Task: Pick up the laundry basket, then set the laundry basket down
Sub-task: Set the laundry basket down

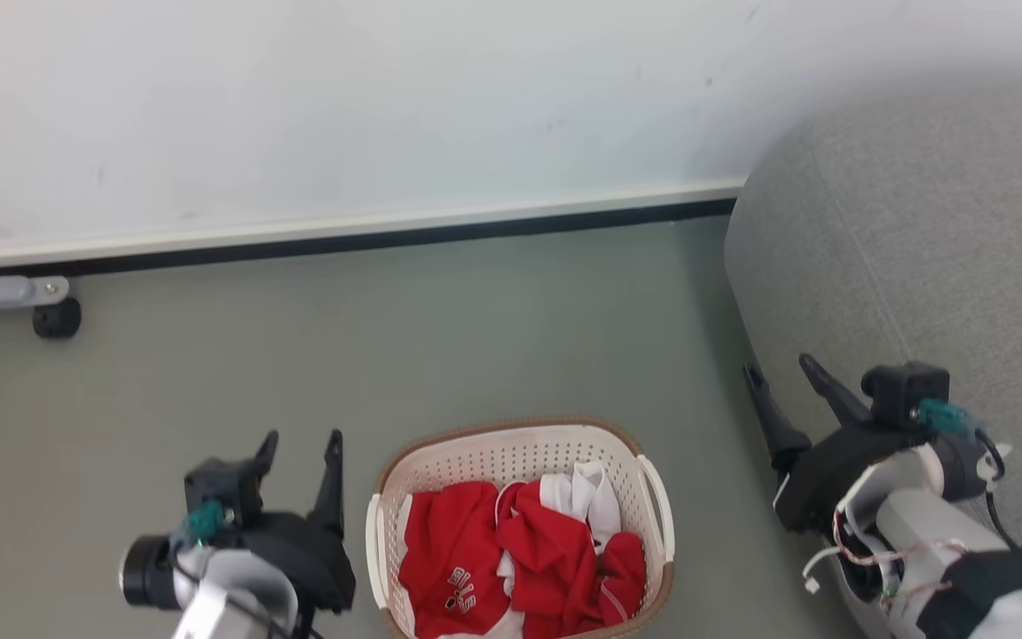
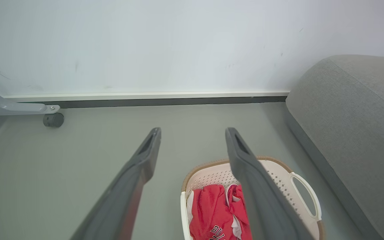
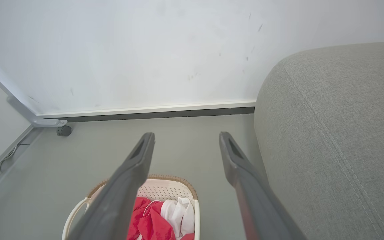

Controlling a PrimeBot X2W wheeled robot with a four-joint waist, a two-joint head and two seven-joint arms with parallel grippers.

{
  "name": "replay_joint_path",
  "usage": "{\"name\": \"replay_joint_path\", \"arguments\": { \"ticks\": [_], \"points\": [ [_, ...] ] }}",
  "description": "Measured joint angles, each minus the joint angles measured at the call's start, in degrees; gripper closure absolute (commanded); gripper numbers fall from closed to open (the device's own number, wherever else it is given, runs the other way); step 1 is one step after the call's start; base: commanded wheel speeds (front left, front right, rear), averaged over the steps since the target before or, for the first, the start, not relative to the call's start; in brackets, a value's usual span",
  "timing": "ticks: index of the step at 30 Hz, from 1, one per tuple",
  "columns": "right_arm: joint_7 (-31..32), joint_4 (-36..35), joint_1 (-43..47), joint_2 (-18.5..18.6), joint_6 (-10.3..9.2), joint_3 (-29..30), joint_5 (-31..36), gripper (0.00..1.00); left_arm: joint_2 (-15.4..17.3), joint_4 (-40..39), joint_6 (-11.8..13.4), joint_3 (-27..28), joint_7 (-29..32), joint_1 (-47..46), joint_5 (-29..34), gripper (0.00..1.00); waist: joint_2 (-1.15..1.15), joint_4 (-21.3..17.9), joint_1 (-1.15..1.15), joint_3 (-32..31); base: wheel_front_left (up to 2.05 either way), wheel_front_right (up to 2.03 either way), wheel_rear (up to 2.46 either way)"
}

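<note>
1. Position: the laundry basket (image 1: 498, 457) stands on the floor (image 1: 387, 337) between the two arms, part-filled with red and white clothes (image 1: 475, 541). Nothing is holding it.
2. Left fingers (image 1: 330, 484): spread and empty, just beside the basket's left handle (image 1: 373, 532) but apart from it.
3. Right fingers (image 1: 830, 390): spread and empty, well apart from the right handle (image 1: 657, 506) and close against the side of the sofa (image 1: 919, 222).
4. Hazard, uneven lift: the right arm has farther to travel. If one side grips and rises first, the basket will likely tilt and spill the clothes.
5. Hazard, slip: the handles are thin, smooth loops. A shallow hold could let one slide out between the fingers and drop that side.
6. Hazard, snag: the right fingers may drag on the sofa fabric while swinging inward, or push the light basket sideways before closing.
7. Surface: smooth, flat grey-green floor with little apparent grip. A nudged basket would probably slide.
8. Room: a pale wall (image 1: 342, 106) with a white-and-dark skirting strip (image 1: 387, 222) runs behind, and a small black caster (image 1: 57, 318) on a grey frame sits at the far left.
</note>
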State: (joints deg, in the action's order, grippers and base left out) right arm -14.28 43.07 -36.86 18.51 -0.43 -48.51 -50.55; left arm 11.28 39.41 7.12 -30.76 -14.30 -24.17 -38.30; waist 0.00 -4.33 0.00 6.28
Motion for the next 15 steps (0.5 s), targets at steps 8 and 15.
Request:
{"name": "replay_joint_path", "arguments": {
  "ticks": [8,15],
  "points": [
    [0.00,-9.45,7.30,2.25,-3.45,3.01,3.02,0.00,0.62,-10.98,0.00,8.20,0.00,10.00,6.17,0.00,0.00,0.23,0.00,-3.08,0.00,0.00,0.00],
    [-0.01,-16.85,13.08,4.41,-5.69,5.53,6.20,0.00,-1.52,-19.72,0.00,15.99,-0.01,17.96,13.01,0.00,0.00,0.18,0.00,-5.08,0.00,0.00,0.00]
  ]
}}
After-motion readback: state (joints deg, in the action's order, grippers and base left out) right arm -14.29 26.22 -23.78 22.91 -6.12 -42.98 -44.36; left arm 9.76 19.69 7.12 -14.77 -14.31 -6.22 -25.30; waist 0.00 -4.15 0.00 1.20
